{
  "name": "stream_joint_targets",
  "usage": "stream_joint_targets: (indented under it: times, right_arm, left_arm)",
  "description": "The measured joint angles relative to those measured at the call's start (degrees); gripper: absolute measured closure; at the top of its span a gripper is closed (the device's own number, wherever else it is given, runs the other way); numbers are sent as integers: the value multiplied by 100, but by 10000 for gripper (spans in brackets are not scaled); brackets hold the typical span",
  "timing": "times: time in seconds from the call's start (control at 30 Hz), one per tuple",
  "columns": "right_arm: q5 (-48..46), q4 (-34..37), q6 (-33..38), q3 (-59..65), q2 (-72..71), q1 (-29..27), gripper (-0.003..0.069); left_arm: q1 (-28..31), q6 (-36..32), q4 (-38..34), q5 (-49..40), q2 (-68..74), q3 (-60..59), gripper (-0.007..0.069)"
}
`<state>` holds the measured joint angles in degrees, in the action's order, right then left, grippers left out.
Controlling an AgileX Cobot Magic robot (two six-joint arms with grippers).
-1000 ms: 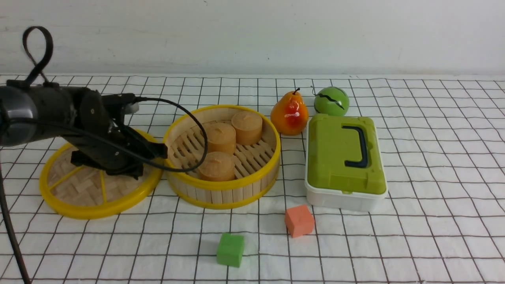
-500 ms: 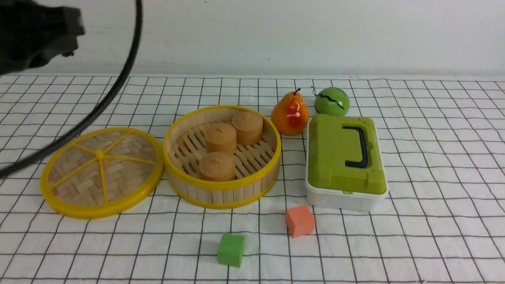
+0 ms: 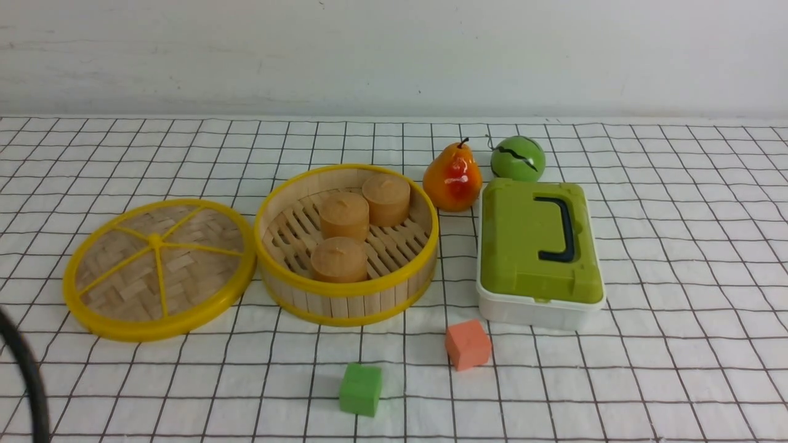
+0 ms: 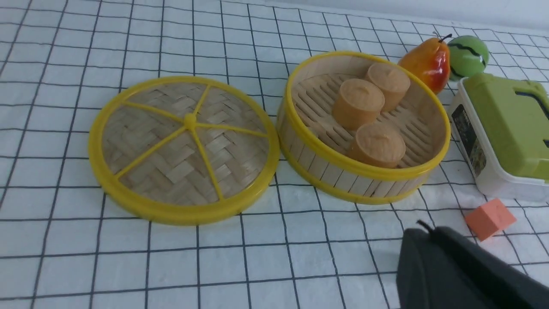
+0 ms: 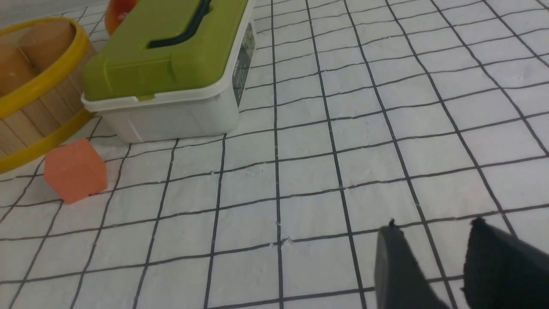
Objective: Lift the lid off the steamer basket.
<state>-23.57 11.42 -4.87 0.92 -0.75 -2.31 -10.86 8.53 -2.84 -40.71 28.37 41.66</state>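
Judging the lid off, flat on the bench at frame left just beside the steamer basket, I should draw my pressed-together left gripper clear without nudging it.

I can read no text, brand or number from here; the only printing I find is on the white box with the green lid. On the left wrist camera, a dark label sits on the box's long wall facing the steamer basket; it has a short row of pale letters at one end and finer print below, all too small and blurred for me to make out. On the right wrist camera, the opposite long wall carries another dark label, seen at a steep slant and just as illegible.
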Motion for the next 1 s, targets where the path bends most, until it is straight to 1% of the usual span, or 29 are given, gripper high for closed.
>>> stream_joint_targets:
  times: [0.03,0.13,0.2,0.23,0.27,0.43,0.5,0.63,0.67,0.7,0.73,0.77,0.83,0.87,0.93,1.0]
  right_arm:
    - [0,0,0,0,0,0,419]
    - [0,0,0,0,0,0,419]
    - [0,0,0,0,0,0,419]
    - [0,0,0,0,0,0,419]
    - [0,0,0,0,0,0,419]
    - [0,0,0,0,0,0,419]
    - [0,0,0,0,0,0,419]
    - [0,0,0,0,0,0,419]
    - [0,0,0,0,0,0,419]
    - [0,0,0,0,0,0,419]
    - [0,0,0,0,0,0,419]
    - [0,0,0,0,0,0,419]
    - [0,0,0,0,0,0,419]
    - [0,0,0,0,0,0,419]
    - [0,0,0,0,0,0,419]
    - [0,0,0,0,0,0,419]
  left_arm:
    - [0,-105,126,-27,-187,-42,637]
    - [0,-482,204,60,-363,-111,637]
    - [0,-947,332,251,-451,-321,637]
    - [0,-1054,418,276,-451,-416,637]
    - [0,-1069,441,276,-451,-436,637]
    - [0,-1178,738,548,-551,-1285,637]
    - [0,-1069,790,633,-688,-1556,637]
    - [0,-305,993,1369,-1495,-2347,637]
    - [36,293,1293,1907,-1904,-2750,636]
    - [47,361,1328,1959,-1956,-2802,636]
    - [168,845,1591,2242,-2306,-3141,636]
    - [293,1147,1710,2342,-2548,-3362,636]
    - [630,1522,1759,2400,-2844,-3779,636]
    - [661,1563,1753,2400,-2853,-3813,636]
    - [985,1609,1612,2474,-2886,-4176,636]
    - [1045,1523,1452,2546,-2886,-4300,636]
